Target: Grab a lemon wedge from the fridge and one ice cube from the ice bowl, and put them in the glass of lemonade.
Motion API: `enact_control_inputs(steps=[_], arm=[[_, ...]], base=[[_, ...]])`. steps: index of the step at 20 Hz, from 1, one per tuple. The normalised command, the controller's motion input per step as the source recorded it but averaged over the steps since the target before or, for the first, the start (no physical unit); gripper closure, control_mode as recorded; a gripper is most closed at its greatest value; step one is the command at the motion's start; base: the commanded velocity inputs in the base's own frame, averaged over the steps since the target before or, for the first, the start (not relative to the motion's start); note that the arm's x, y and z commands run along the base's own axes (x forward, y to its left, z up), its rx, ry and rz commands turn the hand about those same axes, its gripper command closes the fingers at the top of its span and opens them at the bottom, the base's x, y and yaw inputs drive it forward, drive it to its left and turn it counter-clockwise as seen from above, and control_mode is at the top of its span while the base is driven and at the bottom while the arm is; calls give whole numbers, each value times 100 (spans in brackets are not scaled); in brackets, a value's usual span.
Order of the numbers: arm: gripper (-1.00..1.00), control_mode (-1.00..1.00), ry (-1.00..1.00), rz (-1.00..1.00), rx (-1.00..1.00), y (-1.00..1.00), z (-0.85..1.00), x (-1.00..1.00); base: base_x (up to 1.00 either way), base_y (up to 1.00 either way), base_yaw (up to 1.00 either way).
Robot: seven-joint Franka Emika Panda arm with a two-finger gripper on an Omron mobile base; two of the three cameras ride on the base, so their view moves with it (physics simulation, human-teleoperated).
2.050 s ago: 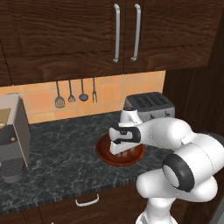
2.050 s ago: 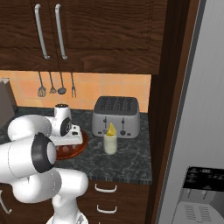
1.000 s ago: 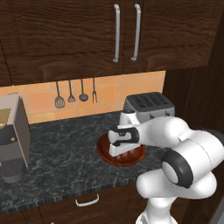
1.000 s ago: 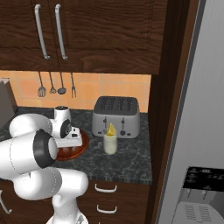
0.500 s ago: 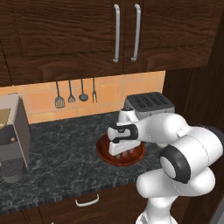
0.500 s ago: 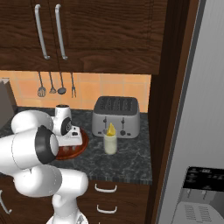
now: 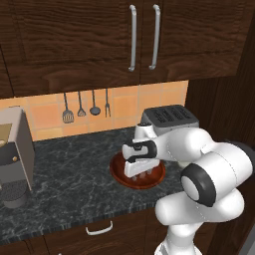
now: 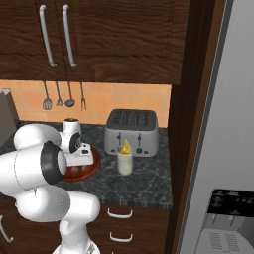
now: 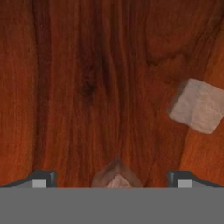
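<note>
While the arm is reaching down over the dark marble counter, the gripper is hanging inside the ice bowl with its jaws spread wide and nothing between them in a grip. One ice cube is lying on the bowl's reddish wooden floor directly between the two fingertips, clear of both. A second pale cube is resting farther along the bowl floor, off to one side. From the right base view, the ice bowl is sitting just beside the glass of lemonade, which is standing in front of the toaster. A lemon wedge is already sitting at the rim of the glass. The fridge is standing at the right edge of that view, doors closed.
</note>
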Motion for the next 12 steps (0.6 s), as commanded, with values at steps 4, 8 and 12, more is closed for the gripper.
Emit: enact_control_inputs(steps=[4, 8, 12], arm=[[100, -100, 3, 0, 0, 0, 0, 0], [100, -100, 1, 0, 0, 0, 0, 0], [100, -100, 1, 0, 0, 0, 0, 0]], base=[[0, 0, 0], [0, 0, 0], [0, 0, 0]])
